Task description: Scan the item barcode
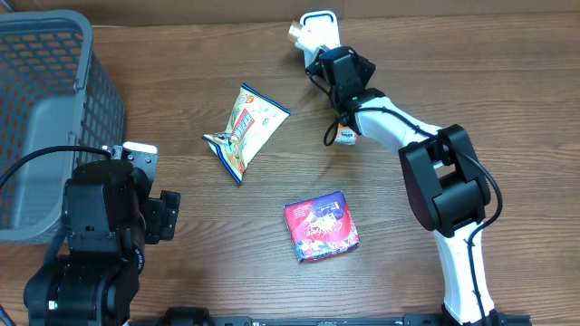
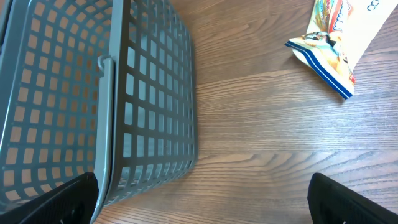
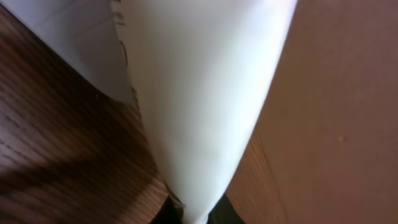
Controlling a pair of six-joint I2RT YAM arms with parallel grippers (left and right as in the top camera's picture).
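A white tube with a brass-coloured end is held over a separate white thing with a blue rim at the table's far edge. My right gripper is shut on the tube. In the right wrist view the tube's white body fills the middle of the frame, pinched between the dark fingertips at the bottom, where the right gripper closes. A snack bag lies mid-table, also seen as the snack bag in the left wrist view. A red and purple packet lies nearer the front. My left gripper is open over bare wood beside the basket.
A grey mesh basket stands at the left edge, and its wall rises close to my left fingers. The right arm stretches diagonally across the right side of the wooden table.
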